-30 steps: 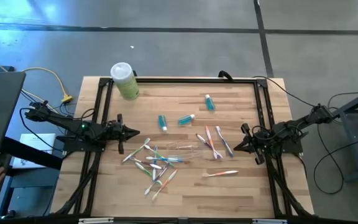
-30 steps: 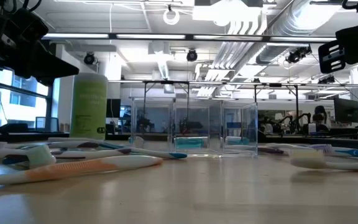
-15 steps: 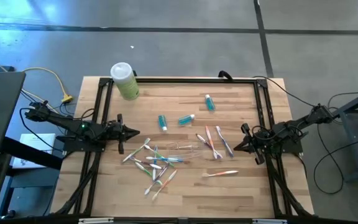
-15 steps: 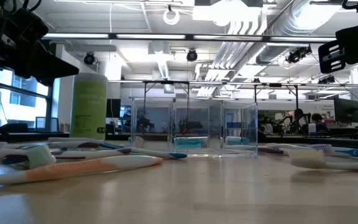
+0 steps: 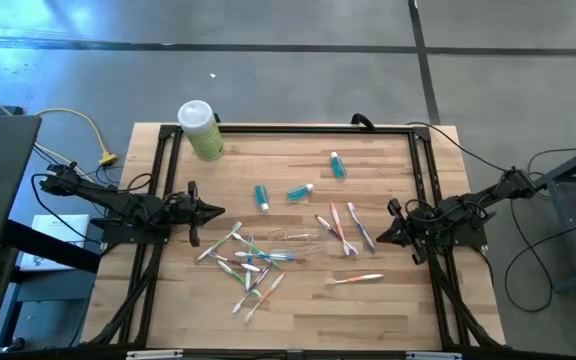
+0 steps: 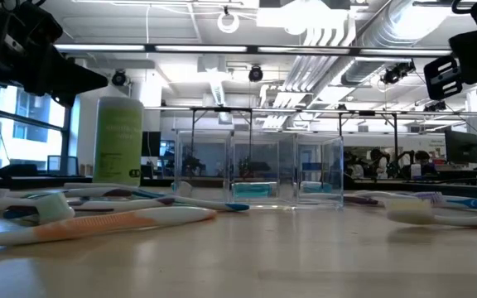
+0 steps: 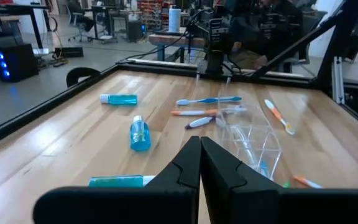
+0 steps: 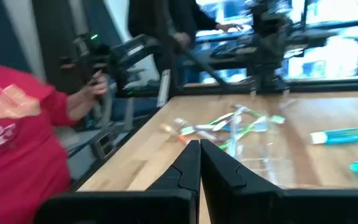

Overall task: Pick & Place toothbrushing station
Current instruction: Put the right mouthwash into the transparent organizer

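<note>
High view: the left end effector (image 5: 211, 211) sits at the left edge of the wooden surface (image 5: 298, 310), fingers pressed together and holding nothing. The right end effector (image 5: 381, 234) sits at the right edge, likewise pressed together and empty. Between them lie the toothbrushes: a tangled pile (image 5: 248, 262) nearer the left arm, a small group (image 5: 343, 228) nearer the right arm, and a single one (image 5: 356, 279) apart from both. The clear plastic cup (image 5: 298, 240) lies between the two groups. Three teal tubes (image 5: 261, 196) lie toward the far side, and a pale-green bottle (image 5: 201, 130) stands at the far left corner.

Low view: the clear cup (image 6: 259, 170) shows mid-surface, the green bottle (image 6: 118, 139) upright to its left, toothbrushes (image 6: 98, 219) flat in front.

Left wrist view: closed fingers (image 7: 225, 168) point across the surface at the cup (image 7: 253, 142) on its side, and at three tubes (image 7: 139, 134).

Right wrist view: closed fingers (image 8: 219, 171) face the toothbrush pile (image 8: 229, 124); a person in a red top (image 8: 17, 143) is beside the surface.
</note>
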### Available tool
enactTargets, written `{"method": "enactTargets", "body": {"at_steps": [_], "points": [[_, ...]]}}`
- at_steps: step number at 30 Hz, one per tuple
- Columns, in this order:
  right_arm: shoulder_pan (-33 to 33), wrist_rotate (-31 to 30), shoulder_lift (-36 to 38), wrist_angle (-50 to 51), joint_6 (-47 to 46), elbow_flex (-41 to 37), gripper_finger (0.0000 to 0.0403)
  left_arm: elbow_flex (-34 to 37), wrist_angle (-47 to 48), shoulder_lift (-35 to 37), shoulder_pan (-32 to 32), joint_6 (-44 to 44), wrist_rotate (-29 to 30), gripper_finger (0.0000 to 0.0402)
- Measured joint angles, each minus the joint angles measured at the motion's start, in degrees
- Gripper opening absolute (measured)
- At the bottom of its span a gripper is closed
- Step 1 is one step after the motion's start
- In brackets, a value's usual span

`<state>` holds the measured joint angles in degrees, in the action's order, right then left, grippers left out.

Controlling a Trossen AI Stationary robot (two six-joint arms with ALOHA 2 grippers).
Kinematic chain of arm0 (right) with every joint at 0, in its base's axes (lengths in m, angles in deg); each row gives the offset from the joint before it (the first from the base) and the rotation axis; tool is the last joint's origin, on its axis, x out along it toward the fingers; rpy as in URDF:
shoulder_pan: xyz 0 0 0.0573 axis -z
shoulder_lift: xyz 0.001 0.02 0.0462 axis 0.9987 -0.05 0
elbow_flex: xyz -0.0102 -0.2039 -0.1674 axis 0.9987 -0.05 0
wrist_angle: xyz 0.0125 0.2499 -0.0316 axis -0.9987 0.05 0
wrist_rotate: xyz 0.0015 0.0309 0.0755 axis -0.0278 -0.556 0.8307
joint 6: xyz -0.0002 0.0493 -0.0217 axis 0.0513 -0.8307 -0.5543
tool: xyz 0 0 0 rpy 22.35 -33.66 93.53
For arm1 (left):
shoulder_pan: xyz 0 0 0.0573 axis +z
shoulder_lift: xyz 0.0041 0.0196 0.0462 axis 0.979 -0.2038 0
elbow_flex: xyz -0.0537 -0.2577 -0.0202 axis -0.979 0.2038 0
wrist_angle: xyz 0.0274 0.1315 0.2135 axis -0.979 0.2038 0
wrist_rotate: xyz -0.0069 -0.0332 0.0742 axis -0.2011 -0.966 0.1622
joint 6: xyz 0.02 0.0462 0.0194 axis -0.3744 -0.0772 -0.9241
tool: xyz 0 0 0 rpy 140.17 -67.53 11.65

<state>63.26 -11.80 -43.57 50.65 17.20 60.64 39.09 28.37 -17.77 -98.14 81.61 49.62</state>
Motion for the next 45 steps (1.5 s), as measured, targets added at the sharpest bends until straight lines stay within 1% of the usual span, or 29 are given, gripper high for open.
{"method": "enactTargets", "body": {"at_steps": [2,6,8,11,13,15,17,19,22,25,28,31,35,38,40,45], "points": [[-0.01,-3.16,-0.01,-1.53,0.19,0.0,0.0002,0.0,-0.01,-0.01,0.0,-0.88,0.03,0.0003],[0.04,-17.07,-0.02,-8.64,4.49,0.05,0.0002,0.0,-1.21,0.0,0.0,-3.29,0.05,0.0003],[0.04,-22.66,-0.1,-11.52,8.3,0.19,0.0002,0.0,-1.61,0.0,0.0,-3.34,0.08,0.0003],[0.04,-29.63,-1.11,-11.16,14.75,1.9,0.0002,0.0,-1.68,0.0,0.0,-3.47,0.15,0.0003],[0.15,-32.87,-2.23,-11.89,18.15,3.94,0.0002,0.0,-1.71,0.0,0.0,-3.83,0.17,0.0003],[0.74,-34.37,-4.17,-11.75,19.86,5.95,0.0007,0.0,-2.15,-0.02,0.0,-4.0,0.17,0.0003],[1.51,-34.9,-6.83,-11.56,20.39,7.81,0.0021,0.0,-2.94,0.0,0.01,-4.12,0.17,0.0003],[2.32,-35.52,-9.95,-11.61,20.5,9.53,0.0044,0.0,-4.23,-0.02,0.01,-6.57,0.17,0.0003],[3.88,-35.6,-15.67,-11.51,17.96,12.07,0.0095,0.0,-6.83,-0.01,0.0,-10.09,0.15,0.0003],[6.38,-37.23,-22.6,-10.56,12.68,15.49,0.0151,0.0,-7.93,0.0,0.0,-12.35,0.15,0.0003],[10.32,-38.99,-30.39,-5.26,6.56,19.98,0.0198,0.0,-8.05,-0.12,0.0,-12.97,1.15,0.0014],[15.46,-37.43,-36.99,2.65,0.1,25.39,0.0229,0.0,-9.13,-0.93,0.01,-12.54,3.14,0.0044],[22.96,-31.7,-45.88,8.32,-6.16,30.93,0.0247,0.0,-11.79,-2.76,0.02,-12.5,3.82,0.0102],[28.53,-30.42,-51.87,8.18,-8.89,33.36,0.0249,0.0,-14.6,-4.51,0.02,-12.39,3.82,0.0138],[32.55,-29.45,-55.43,8.11,-9.98,34.38,0.0247,0.0,-16.22,-5.61,0.02,-11.35,3.82,0.0153],[41.83,-21.65,-64.28,8.07,-13.82,36.29,0.0245,0.0,-17.6,-8.37,0.02,-5.95,3.8,0.0162]]}}
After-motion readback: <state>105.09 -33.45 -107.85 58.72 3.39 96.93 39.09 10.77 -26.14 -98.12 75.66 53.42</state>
